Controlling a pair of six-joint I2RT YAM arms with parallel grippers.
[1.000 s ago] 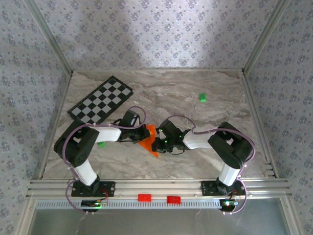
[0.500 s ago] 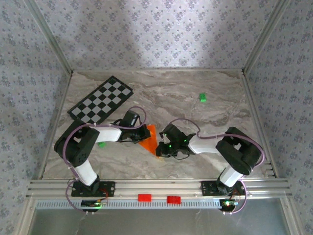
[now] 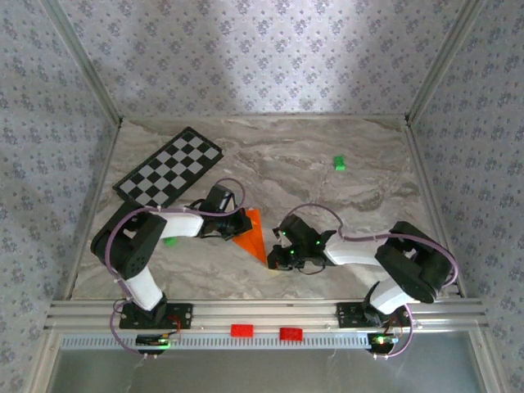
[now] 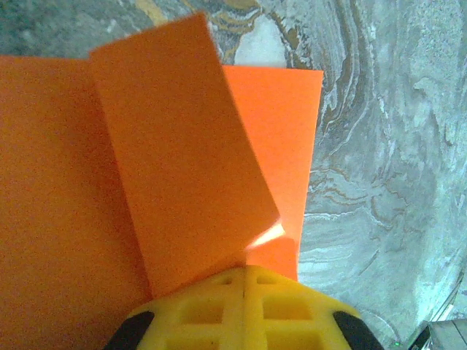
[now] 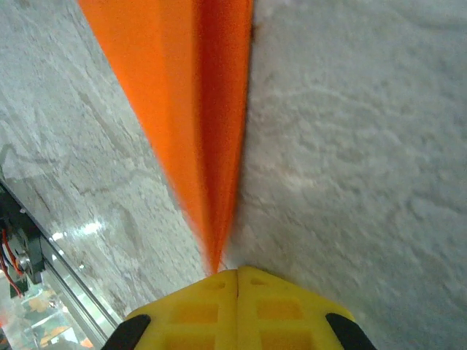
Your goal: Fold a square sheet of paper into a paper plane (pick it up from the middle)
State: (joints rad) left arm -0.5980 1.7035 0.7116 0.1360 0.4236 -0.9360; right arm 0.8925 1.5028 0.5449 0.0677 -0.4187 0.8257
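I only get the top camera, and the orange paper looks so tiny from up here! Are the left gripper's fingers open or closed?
Observer: Closed. On the left wrist camera, the left gripper has its yellow fingers pressed together at the edge of the orange paper.
Operator: Is the paper flat there?
Observer: No. A folded flap lies slanted on top of the flat layer.
Operator: What about the other gripper?
Observer: On the right wrist camera, the right gripper is closed too. The paper's narrow pointed end stops right at it, but I can't tell whether it is pinched.
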